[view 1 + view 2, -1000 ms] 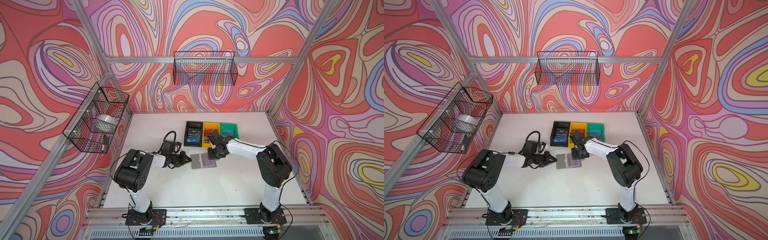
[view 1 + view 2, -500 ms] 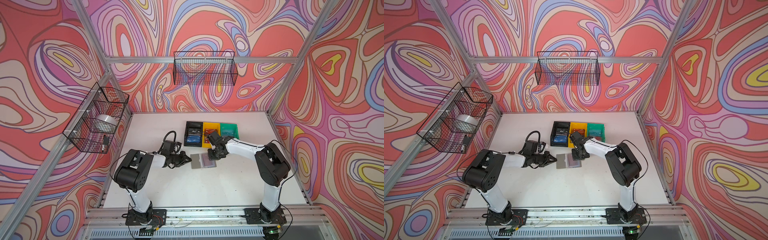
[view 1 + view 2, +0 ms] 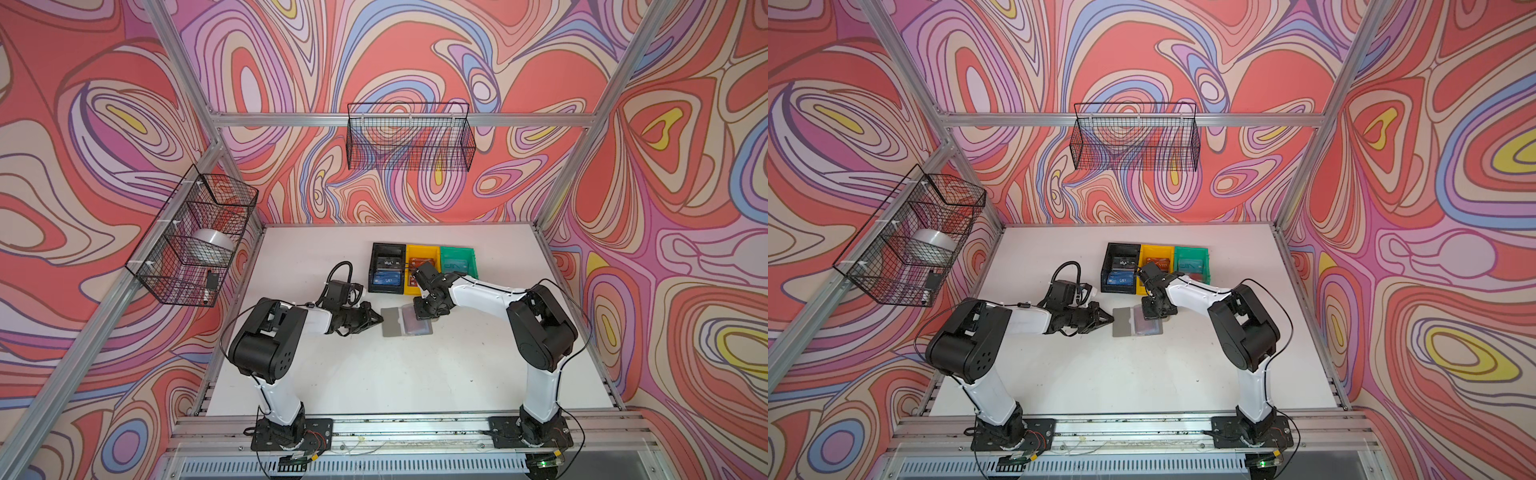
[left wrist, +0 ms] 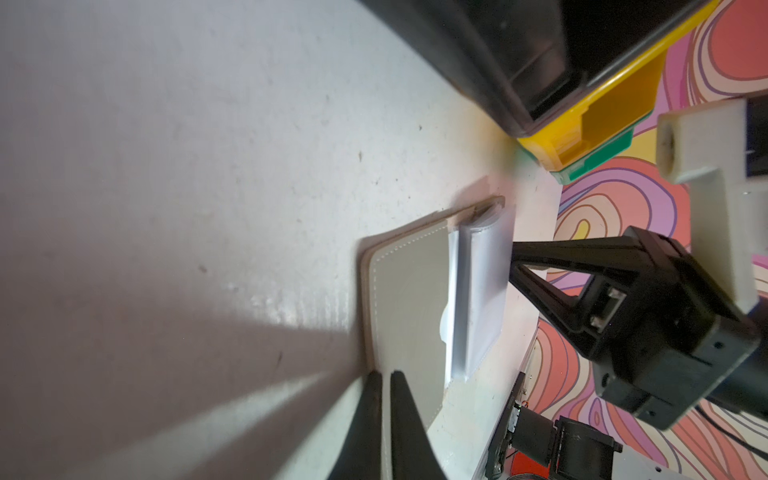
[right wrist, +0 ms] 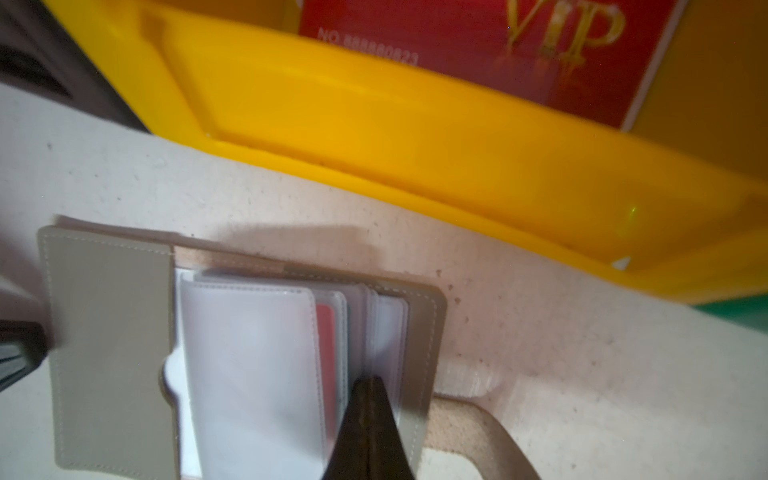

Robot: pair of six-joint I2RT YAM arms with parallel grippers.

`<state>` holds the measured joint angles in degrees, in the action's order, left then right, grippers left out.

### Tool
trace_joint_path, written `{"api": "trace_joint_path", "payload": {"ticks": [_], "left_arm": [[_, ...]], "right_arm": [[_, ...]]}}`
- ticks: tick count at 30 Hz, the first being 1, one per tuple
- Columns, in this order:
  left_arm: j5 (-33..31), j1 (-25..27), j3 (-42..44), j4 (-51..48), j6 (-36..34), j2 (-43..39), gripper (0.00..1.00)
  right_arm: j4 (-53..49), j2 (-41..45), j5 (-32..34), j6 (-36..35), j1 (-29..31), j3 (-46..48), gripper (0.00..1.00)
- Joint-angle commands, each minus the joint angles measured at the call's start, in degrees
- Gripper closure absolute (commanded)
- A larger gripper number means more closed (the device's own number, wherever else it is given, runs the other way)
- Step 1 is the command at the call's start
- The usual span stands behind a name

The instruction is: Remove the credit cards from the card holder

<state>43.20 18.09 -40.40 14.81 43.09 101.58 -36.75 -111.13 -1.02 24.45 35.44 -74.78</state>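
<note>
While the card holder [image 3: 392,325] [image 3: 1123,323] is lying open on the table [image 3: 374,374] in both top views, just in front of the black bin [image 3: 373,266], yellow bin [image 3: 422,251] and green bin [image 3: 457,252], the left end effector [image 3: 377,320] is touching its left edge and the right end effector [image 3: 420,318] is pointing down onto its right half. In the left wrist view the left end effector [image 4: 384,376] is sitting almost closed, pinching the card holder [image 4: 407,299] by its edge, and the right end effector [image 4: 515,262] is meeting the clear sleeves [image 4: 478,291]. In the right wrist view the right end effector [image 5: 370,384] is sitting fully closed, tip in among the sleeves [image 5: 249,353]; cannot tell if it is gripping one. A red card [image 5: 326,332] is showing inside a sleeve, and a red VIP card [image 5: 478,50] is lying in the yellow bin [image 5: 374,137]
</note>
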Motion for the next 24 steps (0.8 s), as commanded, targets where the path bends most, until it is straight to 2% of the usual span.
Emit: {"api": "trace_joint_path", "payload": {"ticks": [1,24], "left_arm": [[-0.2,0.4,-0.8,0.4,-0.4,0.9,0.9],[-0.2,0.4,-0.7,-0.5,-1.4,0.7,0.9]], "right_arm": [[0.6,-0.5,-1.5,-0.4,1.0,-0.5,1.0],[-0.7,1.9,-2.3,-0.7,1.4,-2.2,1.0]]}}
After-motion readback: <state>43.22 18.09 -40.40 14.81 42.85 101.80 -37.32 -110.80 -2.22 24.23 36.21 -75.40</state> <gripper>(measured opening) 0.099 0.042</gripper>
